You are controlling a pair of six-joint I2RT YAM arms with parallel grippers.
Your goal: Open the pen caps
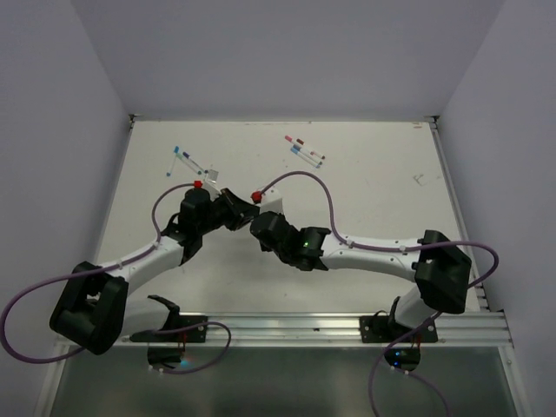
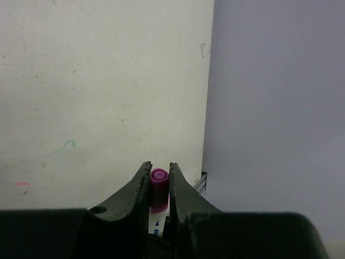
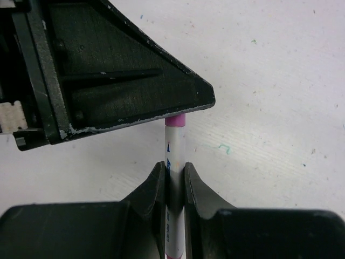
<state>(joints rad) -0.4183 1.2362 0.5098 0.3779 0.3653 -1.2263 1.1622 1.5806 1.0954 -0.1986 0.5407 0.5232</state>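
Left gripper [image 2: 160,167] pinches the pink cap [image 2: 159,186]; at 6 o'clock right gripper [image 3: 174,164] pinches its barrel [image 3: 174,143], whose narrow hold may slip

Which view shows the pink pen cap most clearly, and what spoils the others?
Left wrist: pink cap crisp, end-on; left gripper nearly featureless black. Right wrist: that gripper hides most of the cap; pen sharp. Top view: even light, spare pens tiny.

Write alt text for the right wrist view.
The right gripper clamps a white pen barrel, whose pink cap disappears behind a black finger of the left gripper. An off-white, speckled table lies beneath.
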